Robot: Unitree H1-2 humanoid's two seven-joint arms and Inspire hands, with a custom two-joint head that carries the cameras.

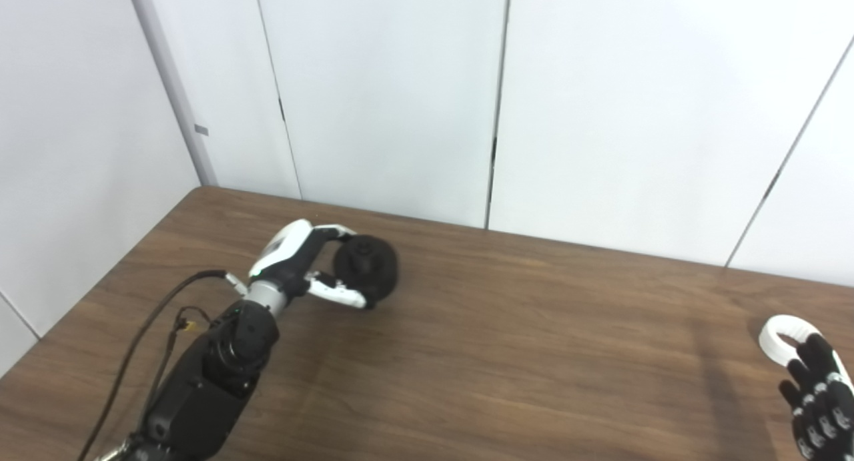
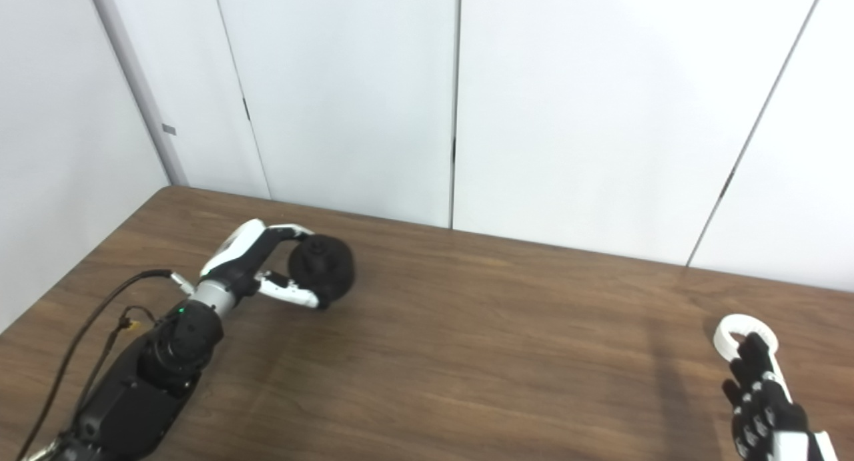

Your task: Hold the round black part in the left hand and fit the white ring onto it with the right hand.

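Between the left hand's curled fingers sat the black part, gripped low over the counter. Well apart, the right hand reached the ring, fingertips touching it; it was not gripping. Fitting remained undone.

No legible text or markings.

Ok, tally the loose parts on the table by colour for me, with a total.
Black: 1, the round part, with the left hand wrapped around it.
White: 1, the ring, flat on the table at the right hand fingers.
Total: 2
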